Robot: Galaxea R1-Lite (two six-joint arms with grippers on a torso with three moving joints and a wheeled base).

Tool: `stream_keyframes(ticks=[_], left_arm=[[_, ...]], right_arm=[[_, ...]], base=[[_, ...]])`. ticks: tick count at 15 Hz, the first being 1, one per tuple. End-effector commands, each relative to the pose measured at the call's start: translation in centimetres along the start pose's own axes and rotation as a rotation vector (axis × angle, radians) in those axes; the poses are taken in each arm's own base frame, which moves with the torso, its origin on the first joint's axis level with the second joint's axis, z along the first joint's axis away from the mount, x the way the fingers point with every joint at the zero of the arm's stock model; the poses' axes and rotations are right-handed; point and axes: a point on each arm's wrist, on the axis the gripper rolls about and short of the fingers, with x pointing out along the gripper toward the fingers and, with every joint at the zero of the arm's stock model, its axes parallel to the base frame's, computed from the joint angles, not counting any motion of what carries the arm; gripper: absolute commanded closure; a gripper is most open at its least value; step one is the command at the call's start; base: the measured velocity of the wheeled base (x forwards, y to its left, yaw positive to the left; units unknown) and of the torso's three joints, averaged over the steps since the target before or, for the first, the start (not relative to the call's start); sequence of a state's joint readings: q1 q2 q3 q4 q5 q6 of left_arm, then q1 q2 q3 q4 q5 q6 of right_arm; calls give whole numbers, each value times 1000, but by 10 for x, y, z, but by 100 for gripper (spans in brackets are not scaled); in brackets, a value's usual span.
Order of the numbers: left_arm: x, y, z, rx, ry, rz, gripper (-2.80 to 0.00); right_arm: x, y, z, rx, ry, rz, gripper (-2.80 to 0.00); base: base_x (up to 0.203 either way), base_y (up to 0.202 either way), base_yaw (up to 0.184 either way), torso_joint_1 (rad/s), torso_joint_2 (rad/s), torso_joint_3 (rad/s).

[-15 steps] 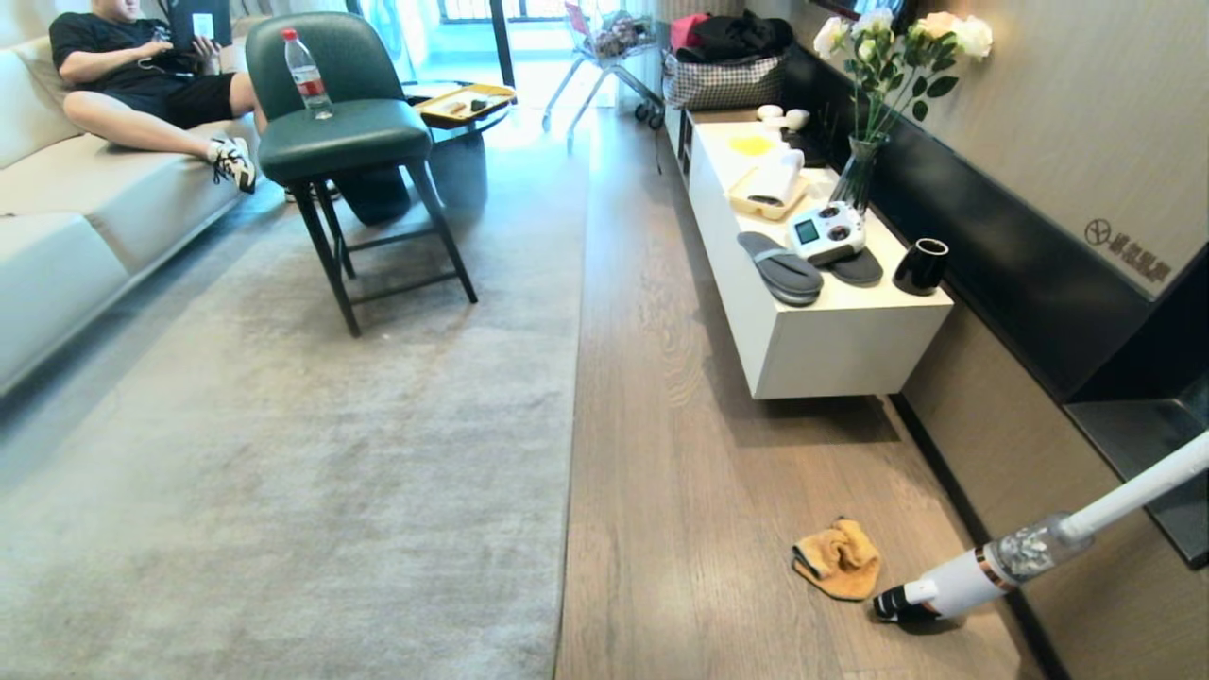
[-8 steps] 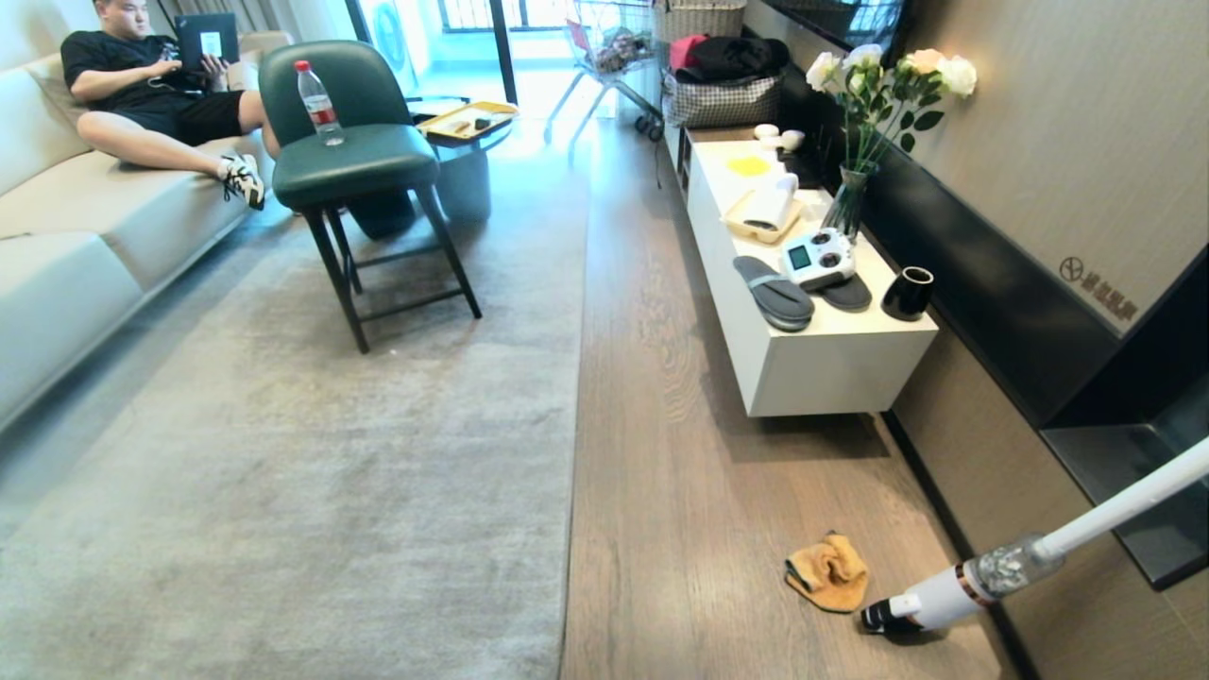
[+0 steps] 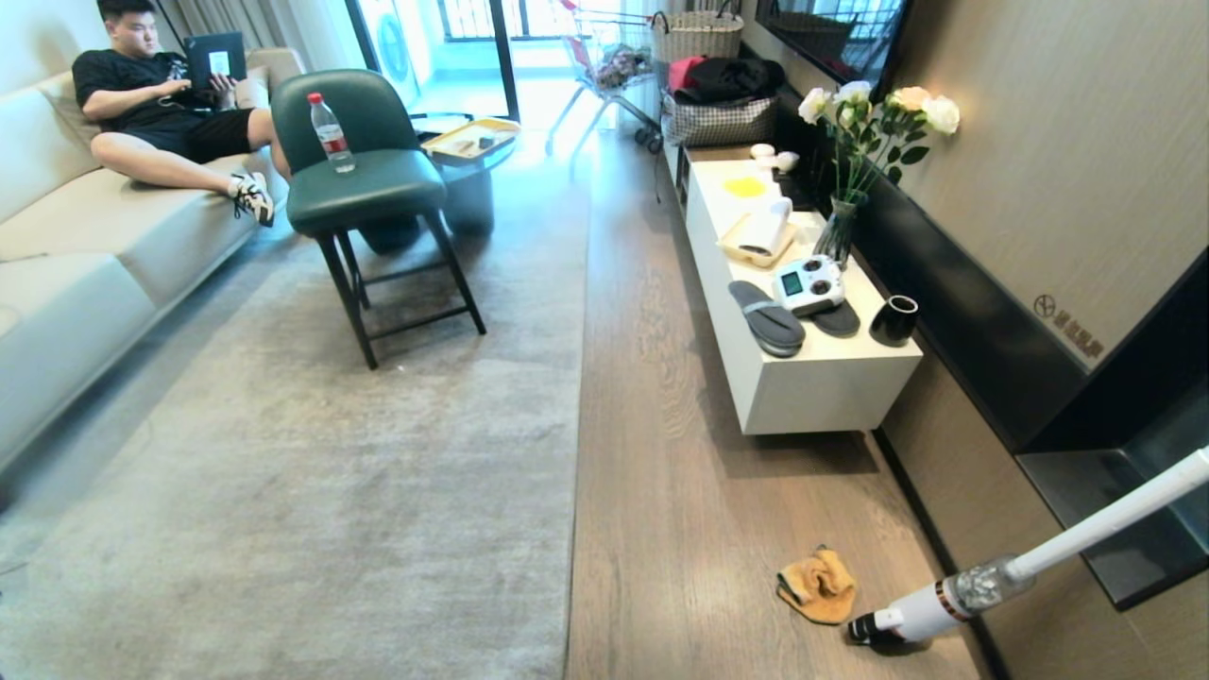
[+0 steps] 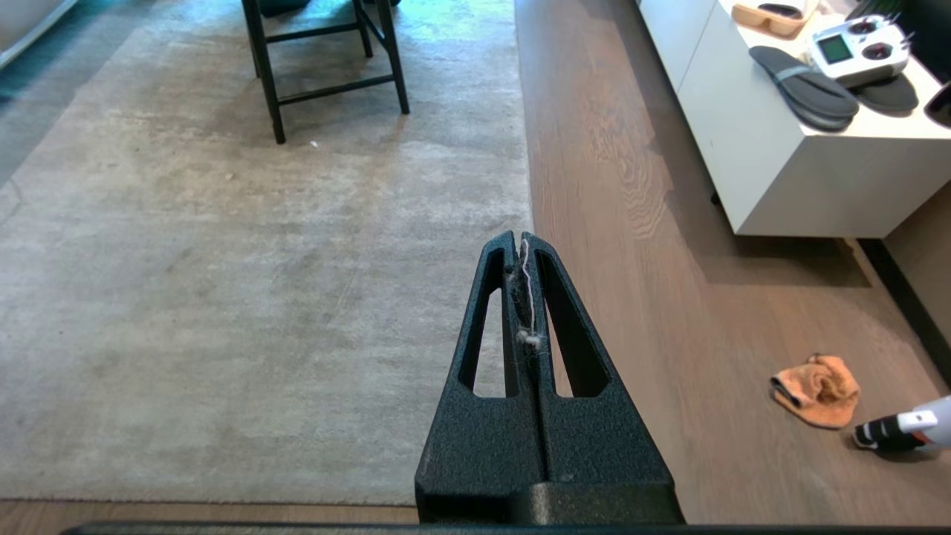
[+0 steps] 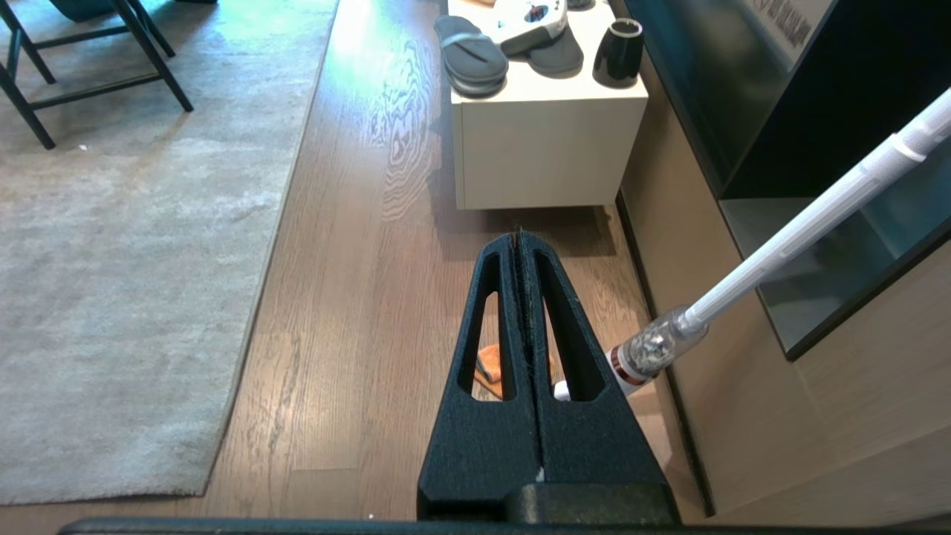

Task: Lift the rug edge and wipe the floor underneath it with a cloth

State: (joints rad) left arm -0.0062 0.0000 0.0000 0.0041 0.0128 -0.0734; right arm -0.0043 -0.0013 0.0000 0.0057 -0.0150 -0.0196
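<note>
The pale grey rug lies flat, and its rug edge (image 3: 574, 453) runs straight beside the brown wood-grain floor (image 3: 680, 472). A crumpled orange cloth (image 3: 818, 586) lies on the floor near the right wall. Neither arm shows in the head view. My left gripper (image 4: 522, 238) hangs shut above the rug edge (image 4: 529, 186), with a strand of pale lint stuck between its fingers; the cloth (image 4: 817, 380) is off to its right. My right gripper (image 5: 518, 236) is shut and empty above the floor (image 5: 356, 297), with the cloth (image 5: 487, 364) partly hidden behind its fingers. The rug's square corner (image 5: 204, 490) lies flat.
A white stick vacuum (image 3: 954, 600) leans from the right wall, its head beside the cloth. A low white cabinet (image 3: 812, 397) holding slippers and a vase lines the right wall. A green chair (image 3: 368, 179) with a bottle stands on the rug. A person (image 3: 151, 113) sits on the sofa (image 3: 57, 283).
The whole head view has shifted: the scene has slid down the picture and more of the far room shows. That is the camera moving. Nothing in the room has moved.
</note>
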Motion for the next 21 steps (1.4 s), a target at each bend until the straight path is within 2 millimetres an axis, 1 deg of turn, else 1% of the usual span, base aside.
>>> stream_keyframes(ticks=[1, 9, 15, 21], left_arm=[[0, 0, 0, 0, 0, 1, 0], [0, 0, 0, 0, 0, 1, 0], [0, 0, 0, 0, 0, 1, 0], [0, 0, 0, 0, 0, 1, 0]], right_arm=[[0, 0, 0, 0, 2, -1, 0], [0, 0, 0, 0, 2, 0, 0], [0, 0, 0, 3, 2, -2, 0], [0, 0, 0, 49, -2, -22, 0]], base=[[0, 0, 0, 204, -554, -353], [0, 0, 0, 227, -575, -355], [0, 0, 0, 156, -376, -219], [0, 0, 0, 144, -335, -187]])
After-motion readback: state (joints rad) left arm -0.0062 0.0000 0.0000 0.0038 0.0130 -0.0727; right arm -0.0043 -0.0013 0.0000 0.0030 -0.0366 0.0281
